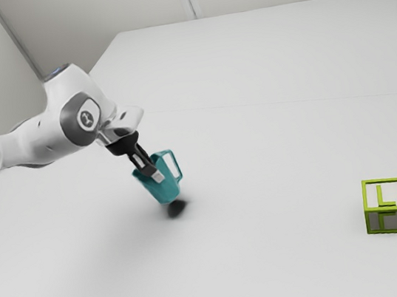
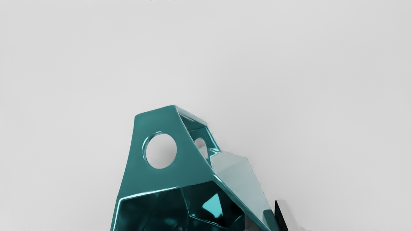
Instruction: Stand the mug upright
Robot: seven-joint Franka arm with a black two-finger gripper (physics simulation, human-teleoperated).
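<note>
The black gripper [image 1: 155, 175] reaches down to the teal mug [image 1: 164, 189], one fingertip lying against the outside of its wall. The mug is tilted, its opening toward the hand and its base pointing down toward the exterior view's right, just above a dark shadow. In the wrist view, the gripper [image 2: 264, 222] pinches the side wall of the mug [image 2: 189, 186]: one finger stands outside, and part of the other shows dimly inside the mug. The angular handle with round holes is in front of the wrist camera.
A green-framed letter block [image 1: 385, 206] sits on the white table [image 1: 289, 254], toward the exterior view's right and well apart from the mug. Behind the table stands a pale raised panel [image 1: 260, 57].
</note>
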